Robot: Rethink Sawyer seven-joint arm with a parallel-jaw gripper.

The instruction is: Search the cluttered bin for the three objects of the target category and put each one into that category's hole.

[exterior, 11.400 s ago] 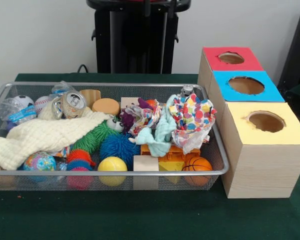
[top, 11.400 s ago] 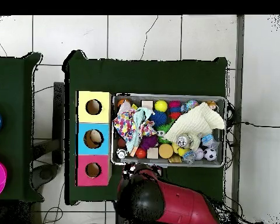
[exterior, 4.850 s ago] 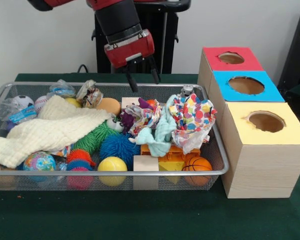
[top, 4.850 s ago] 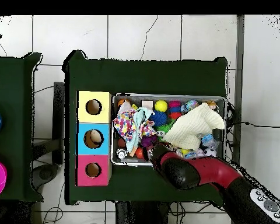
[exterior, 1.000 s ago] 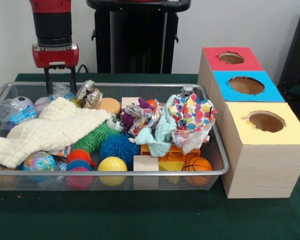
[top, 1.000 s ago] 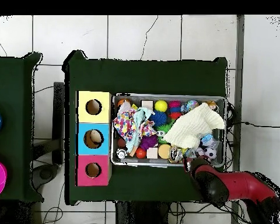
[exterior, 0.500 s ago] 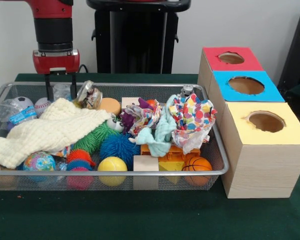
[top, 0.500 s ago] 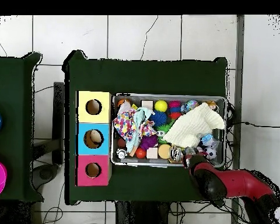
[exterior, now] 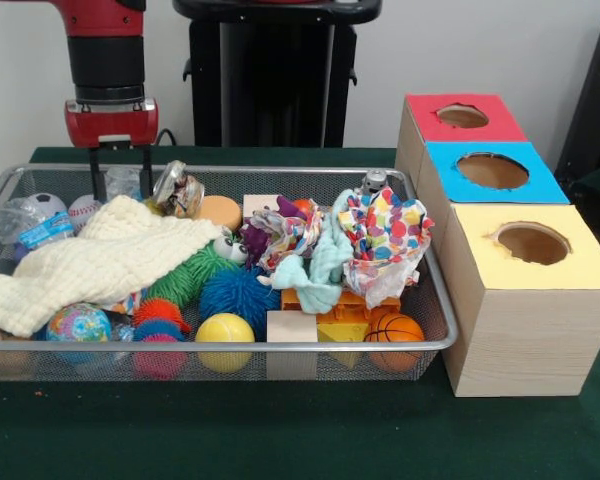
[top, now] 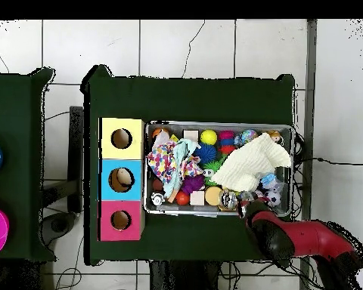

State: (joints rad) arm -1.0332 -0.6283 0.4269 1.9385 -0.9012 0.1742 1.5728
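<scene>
My gripper [exterior: 122, 178] hangs open over the wire bin's [exterior: 230, 345] far left corner, its black fingers [exterior: 98, 178] lowered to rim height. A crumpled clear plastic piece [exterior: 124, 181] lies between and behind them; I cannot tell if they touch it. Just to the right rests a crushed can [exterior: 177, 188]. A clear plastic bottle with a blue label [exterior: 32, 224] lies to the left. The red [exterior: 462, 116], blue [exterior: 492, 170] and yellow [exterior: 532, 243] hole boxes stand right of the bin. In the overhead view the red arm [top: 290, 238] hides the gripper at the bin [top: 215, 124].
A cream knitted cloth [exterior: 90, 262] covers the bin's left half. Spiky rubber balls [exterior: 236, 291], a yellow ball [exterior: 224, 330], a small basketball [exterior: 394, 329], wooden blocks [exterior: 291, 326] and patterned cloths [exterior: 385, 235] fill the rest. The bin's mesh wall stands close behind the fingers.
Since earlier the gripper has moved well across and dropped well down to the bin's far left corner. It stays open, and nothing has been picked up.
</scene>
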